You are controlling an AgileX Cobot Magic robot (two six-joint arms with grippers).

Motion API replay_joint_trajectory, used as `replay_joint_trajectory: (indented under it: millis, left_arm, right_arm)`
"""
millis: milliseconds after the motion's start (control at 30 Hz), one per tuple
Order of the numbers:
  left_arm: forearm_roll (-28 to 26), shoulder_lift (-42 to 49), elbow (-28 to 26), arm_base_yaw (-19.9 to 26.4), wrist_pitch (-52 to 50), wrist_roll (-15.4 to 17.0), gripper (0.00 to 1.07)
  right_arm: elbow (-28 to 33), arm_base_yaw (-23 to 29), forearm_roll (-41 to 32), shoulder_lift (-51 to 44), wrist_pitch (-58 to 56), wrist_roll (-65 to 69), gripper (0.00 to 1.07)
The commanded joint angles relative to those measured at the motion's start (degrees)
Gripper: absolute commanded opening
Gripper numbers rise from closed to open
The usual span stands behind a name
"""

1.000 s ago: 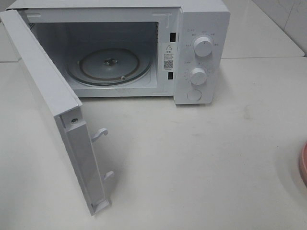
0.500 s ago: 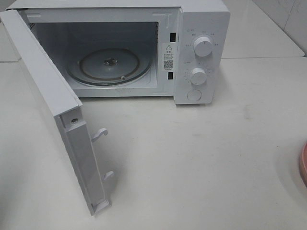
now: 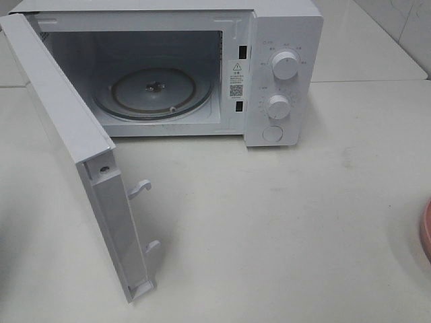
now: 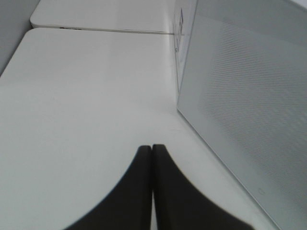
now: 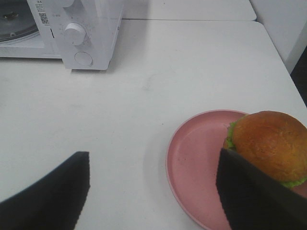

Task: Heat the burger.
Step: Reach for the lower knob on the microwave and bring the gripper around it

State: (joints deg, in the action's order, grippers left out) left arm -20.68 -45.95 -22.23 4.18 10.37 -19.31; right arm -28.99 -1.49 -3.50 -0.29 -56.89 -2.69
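Note:
The burger (image 5: 271,141), with a glossy brown bun and green lettuce, sits on a pink plate (image 5: 192,163) in the right wrist view. My right gripper (image 5: 152,158) hangs open above the plate's near side. One of its fingers (image 5: 249,196) covers part of the burger, and nothing is held between them. My left gripper (image 4: 152,146) is shut on nothing, low over the table beside the outer face of the microwave door (image 4: 249,110). The high view shows the white microwave (image 3: 283,67) with its door (image 3: 81,155) swung wide open and a bare glass turntable (image 3: 153,91). Neither gripper appears in that view.
Only a sliver of the pink plate (image 3: 426,232) shows at the right edge of the high view. The open door juts forward on the left. Two knobs (image 3: 285,65) and a round button are on the microwave's right panel. A table seam runs behind the microwave.

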Motion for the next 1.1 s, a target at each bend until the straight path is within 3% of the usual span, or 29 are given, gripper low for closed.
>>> replay_joint_trajectory:
  millis: [33, 100, 167, 200, 300, 367, 400, 467, 500, 533, 567, 633, 667, 733, 967, 1100]
  left_arm:
    - [-2.9, -1.9, 2.0, -0.9, -7.6, -3.6, 0.0]
    - [-2.9, -5.8, 4.5, -4.8, -17.0, -4.5, 0.0]
    - [-2.5, -7.0, 5.1, -6.4, -20.0, -4.5, 0.0]
    - [-1.1, -9.5, 6.3, -9.7, -26.6, -4.5, 0.0]
    - [-0.3, -10.9, 7.0, -11.3, -29.9, -4.5, 0.0]
    - [3.1, -17.1, 8.1, -15.3, -37.5, -0.9, 0.0]
    - [3.1, -17.1, 8.1, -15.3, -37.5, -0.9, 0.0]
    - [9.5, -21.5, 8.1, -16.7, -42.1, 4.4, 0.0]
    - [9.5, -21.5, 8.1, -16.7, -42.1, 4.4, 0.0]
    - [15.7, -24.4, 8.1, -16.8, -46.2, 9.1, 0.0]
    - [15.7, -24.4, 8.1, -16.8, -46.2, 9.1, 0.0]
    - [22.2, -28.0, 8.1, -16.8, -52.9, 15.9, 0.0]
    - [22.2, -28.0, 8.1, -16.8, -52.9, 15.9, 0.0]
    - [25.5, -31.6, 8.1, -16.8, -57.3, 19.7, 0.0]
    - [29.6, -38.0, 7.8, -16.8, -63.9, 24.6, 0.0]
    - [30.9, -40.0, 7.7, -16.8, -67.0, 25.7, 0.0]
  right_arm:
    - [0.2, -0.3, -0.1, -1.7, -0.1, 0.3, 0.72]
    - [0.2, -0.3, -0.1, -1.7, -0.1, 0.3, 0.72]
    - [0.2, -0.3, -0.1, -1.7, -0.1, 0.3, 0.72]
    - [0.2, -0.3, -0.1, -1.7, -0.1, 0.3, 0.72]
    - [0.2, -0.3, -0.1, -1.7, -0.1, 0.3, 0.72]
    - [0.2, -0.3, -0.1, -1.7, -0.1, 0.3, 0.72]
    - [0.2, -0.3, -0.1, -1.7, -0.1, 0.3, 0.72]
    - [0.2, -0.3, -0.1, -1.7, -0.1, 0.3, 0.72]
    - [0.2, -0.3, -0.1, -1.7, -0.1, 0.3, 0.72]
    - [0.2, -0.3, -0.1, -1.7, -0.1, 0.3, 0.72]
    - [0.2, -0.3, -0.1, -1.7, -0.1, 0.3, 0.72]
    - [0.2, -0.3, -0.1, -1.7, -0.1, 0.3, 0.72]
    - [0.2, -0.3, -0.1, -1.7, -0.1, 0.3, 0.72]
    - [0.2, -0.3, -0.1, -1.7, -0.1, 0.3, 0.72]
    - [0.2, -0.3, -0.1, -1.7, -0.1, 0.3, 0.72]
    - [0.2, -0.3, -0.1, -1.7, -0.1, 0.3, 0.72]
